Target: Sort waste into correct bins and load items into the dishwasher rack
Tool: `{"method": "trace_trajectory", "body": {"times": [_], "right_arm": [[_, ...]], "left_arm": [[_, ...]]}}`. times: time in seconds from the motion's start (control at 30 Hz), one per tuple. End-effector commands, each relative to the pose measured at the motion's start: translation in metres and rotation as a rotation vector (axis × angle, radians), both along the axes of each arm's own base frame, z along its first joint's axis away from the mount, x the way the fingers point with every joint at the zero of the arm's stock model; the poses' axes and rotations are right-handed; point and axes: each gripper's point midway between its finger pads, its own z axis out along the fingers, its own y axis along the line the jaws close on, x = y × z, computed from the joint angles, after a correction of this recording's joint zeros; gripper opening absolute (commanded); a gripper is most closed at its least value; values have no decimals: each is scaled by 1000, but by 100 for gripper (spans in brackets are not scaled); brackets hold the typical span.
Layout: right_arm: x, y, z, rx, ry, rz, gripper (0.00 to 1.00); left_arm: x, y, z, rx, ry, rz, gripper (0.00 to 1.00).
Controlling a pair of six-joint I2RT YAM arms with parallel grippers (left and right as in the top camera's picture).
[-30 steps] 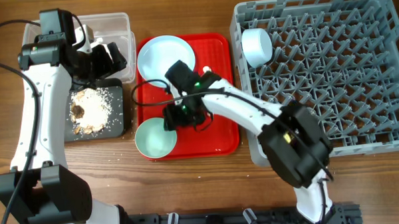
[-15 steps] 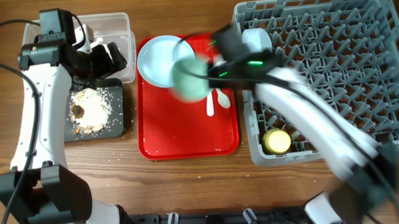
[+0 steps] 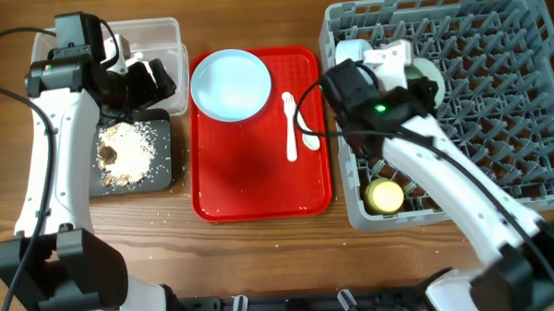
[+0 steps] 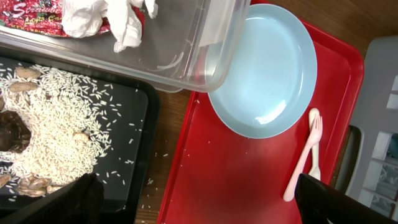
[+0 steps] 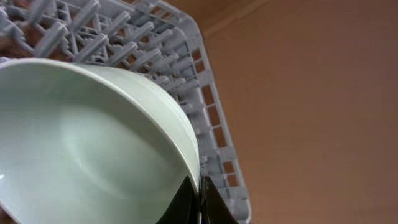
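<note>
My right gripper (image 3: 415, 80) is shut on the rim of a mint bowl (image 3: 429, 76) and holds it tilted over the back left of the grey dishwasher rack (image 3: 497, 120). In the right wrist view the fingertips (image 5: 211, 202) pinch the bowl (image 5: 87, 143) at its edge. Another bowl (image 3: 349, 50) and a yellow cup (image 3: 385, 196) sit in the rack. The pale blue plate (image 3: 231, 83) and a white fork and spoon lie on the red tray (image 3: 259, 184). My left gripper (image 3: 150, 81) hangs open over the bins.
The clear tub (image 4: 186, 50) holds crumpled white paper (image 4: 99, 15) and a red wrapper (image 4: 31, 12). The black tray (image 4: 127, 130) carries rice-like crumbs (image 4: 56, 124) and brown scraps. A few crumbs lie on the wooden table beside it.
My right gripper closed on the mint bowl at the red tray's front, lifted it and swung it right over the rack. The left arm stayed still.
</note>
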Motion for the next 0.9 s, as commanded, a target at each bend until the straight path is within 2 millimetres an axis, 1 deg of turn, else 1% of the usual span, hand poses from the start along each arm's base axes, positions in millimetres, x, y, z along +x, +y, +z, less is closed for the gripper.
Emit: {"method": "trace_trajectory", "body": {"times": [0.0, 0.03, 0.1, 0.17, 0.23, 0.3, 0.33, 0.37, 0.4, 0.43, 0.47, 0.5, 0.53, 0.6, 0.67, 0.77, 0.83, 0.87], "right_arm": [[16, 7, -13, -95, 4, -5, 4], [19, 9, -19, -105, 23, 1, 4], [28, 14, -37, -130, 72, 14, 4], [32, 18, -53, -137, 121, 28, 4], [34, 25, -66, -100, 180, 65, 4], [35, 41, -81, -52, 262, 143, 4], [36, 49, -85, -41, 288, 179, 5], [36, 54, -87, -38, 307, 205, 9], [35, 66, -94, -33, 367, 269, 16], [35, 72, -98, -22, 401, 306, 37], [34, 75, -101, -8, 415, 321, 62], [33, 77, -103, 3, 425, 328, 66], [30, 78, -103, 7, 433, 332, 67], [28, 85, -97, 14, 419, 351, 67], [27, 96, -89, 42, 401, 385, 67], [20, 125, -89, 193, 431, 502, 67], [18, 137, -85, 278, 423, 548, 68], [19, 152, -76, 369, 384, 602, 70]], "left_arm": [[2, 1, 4, 3, -13, 2, 100], [2, 1, 4, 3, -13, 2, 100], [2, 1, 4, 3, -13, 2, 100], [2, 1, 4, 3, -13, 2, 100], [2, 1, 4, 3, -13, 2, 100], [2, 1, 4, 3, -13, 2, 100], [1, 1, 4, 3, -12, 2, 100], [2, 1, 4, 3, -13, 2, 100], [2, 1, 4, 3, -13, 2, 100], [2, 1, 4, 3, -13, 2, 100], [2, 1, 4, 3, -13, 2, 100], [1, 1, 4, 3, -12, 2, 100], [2, 1, 4, 3, -13, 2, 100], [2, 1, 4, 3, -13, 2, 100], [2, 1, 4, 3, -13, 2, 100], [2, 1, 4, 3, -13, 2, 100], [2, 1, 4, 3, -13, 2, 100], [2, 1, 4, 3, -13, 2, 100]]}}
